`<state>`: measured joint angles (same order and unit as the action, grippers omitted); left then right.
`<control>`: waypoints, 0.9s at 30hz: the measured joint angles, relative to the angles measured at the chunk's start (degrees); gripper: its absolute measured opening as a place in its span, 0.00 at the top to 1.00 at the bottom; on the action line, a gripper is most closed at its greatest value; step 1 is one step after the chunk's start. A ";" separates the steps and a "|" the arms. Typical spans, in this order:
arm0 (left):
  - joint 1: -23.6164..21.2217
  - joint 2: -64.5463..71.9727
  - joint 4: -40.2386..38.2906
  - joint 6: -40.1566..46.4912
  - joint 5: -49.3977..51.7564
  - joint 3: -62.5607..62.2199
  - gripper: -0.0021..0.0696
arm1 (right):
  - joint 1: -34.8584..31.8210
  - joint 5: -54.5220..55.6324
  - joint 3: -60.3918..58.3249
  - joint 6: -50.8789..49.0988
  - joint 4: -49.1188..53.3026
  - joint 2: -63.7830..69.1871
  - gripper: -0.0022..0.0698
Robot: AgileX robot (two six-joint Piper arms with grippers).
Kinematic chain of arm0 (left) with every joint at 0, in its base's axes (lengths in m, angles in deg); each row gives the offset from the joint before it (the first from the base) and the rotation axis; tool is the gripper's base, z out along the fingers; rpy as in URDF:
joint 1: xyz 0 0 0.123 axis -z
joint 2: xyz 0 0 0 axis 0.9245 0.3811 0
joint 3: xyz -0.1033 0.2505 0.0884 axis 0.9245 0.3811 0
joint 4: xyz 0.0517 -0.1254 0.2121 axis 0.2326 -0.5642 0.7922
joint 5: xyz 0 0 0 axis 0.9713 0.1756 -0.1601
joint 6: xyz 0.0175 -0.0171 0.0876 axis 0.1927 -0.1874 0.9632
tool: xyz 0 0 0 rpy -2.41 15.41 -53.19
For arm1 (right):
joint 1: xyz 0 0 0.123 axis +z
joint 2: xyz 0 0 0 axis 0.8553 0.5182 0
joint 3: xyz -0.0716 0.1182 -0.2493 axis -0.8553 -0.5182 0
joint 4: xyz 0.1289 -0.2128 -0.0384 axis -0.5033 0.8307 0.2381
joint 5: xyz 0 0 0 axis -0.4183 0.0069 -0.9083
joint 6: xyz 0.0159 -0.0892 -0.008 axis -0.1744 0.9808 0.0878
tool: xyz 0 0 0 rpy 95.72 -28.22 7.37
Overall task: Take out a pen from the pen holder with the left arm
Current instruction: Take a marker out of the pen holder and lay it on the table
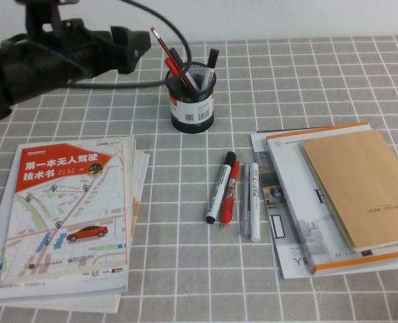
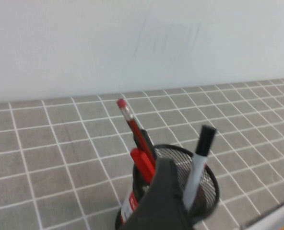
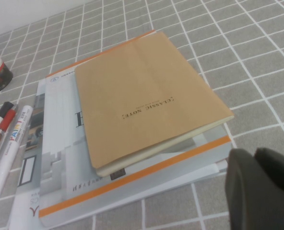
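**Left gripper beside the pen holder, pens inside**

The left gripper (image 1: pixel 137 46) hangs above the grey tiled table (image 1: pixel 185 282), reaching in from the robot's left. The pictures do not show how far it is open, and nothing can be seen in its hold. Just off its tip and lower down stands the black wire-mesh pen holder (image 1: pixel 193 101), upright. The red pencil with a red eraser end (image 1: pixel 163 46) leans out of the holder towards the gripper, its top just beside the gripper's tip. A red clip pen (image 1: pixel 176 68) and a white marker with a black cap (image 1: pixel 212 62) stand in the holder further from the gripper.

Beyond the holder, nearer the robot, four pens lie side by side on the table: a black-capped marker (image 1: pixel 219 187), a red marker (image 1: pixel 230 192), a slim grey pen (image 1: pixel 243 202) and a white paint marker (image 1: pixel 254 202). Below the left arm lies a red-covered booklet (image 1: pixel 64 215).

The right gripper (image 3: pixel 256 165) is off to the near side of the tan notebook (image 3: pixel 142 100) and the orange-edged white book (image 3: pixel 132 187) under it; its opening cannot be told.
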<state>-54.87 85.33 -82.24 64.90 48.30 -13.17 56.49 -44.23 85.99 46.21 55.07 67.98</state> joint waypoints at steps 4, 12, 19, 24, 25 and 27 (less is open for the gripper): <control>0.00 5.93 -0.13 -3.19 0.11 -6.09 0.21 | 0.00 0.00 0.00 0.00 0.00 0.00 0.99; 0.00 17.00 -0.13 -6.03 0.30 -18.32 0.21 | 0.00 0.00 0.00 0.00 0.00 0.00 0.99; 0.12 24.40 -0.13 -10.18 0.70 -26.35 0.22 | 0.00 0.00 0.00 0.00 0.00 0.00 0.99; 0.25 26.59 -0.24 -10.82 0.18 -27.74 0.23 | 0.00 0.00 0.00 0.00 0.00 0.00 0.99; 0.25 26.95 -0.24 -10.82 0.09 -27.86 0.24 | 0.00 0.00 0.00 0.00 0.00 0.00 0.99; 0.25 27.80 -0.24 -10.93 -0.17 -27.86 0.24 | 0.00 0.00 0.00 0.00 0.00 0.00 0.99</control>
<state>-54.63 113.13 -82.47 53.97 48.13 -41.03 56.49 -44.23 85.99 46.21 55.07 67.98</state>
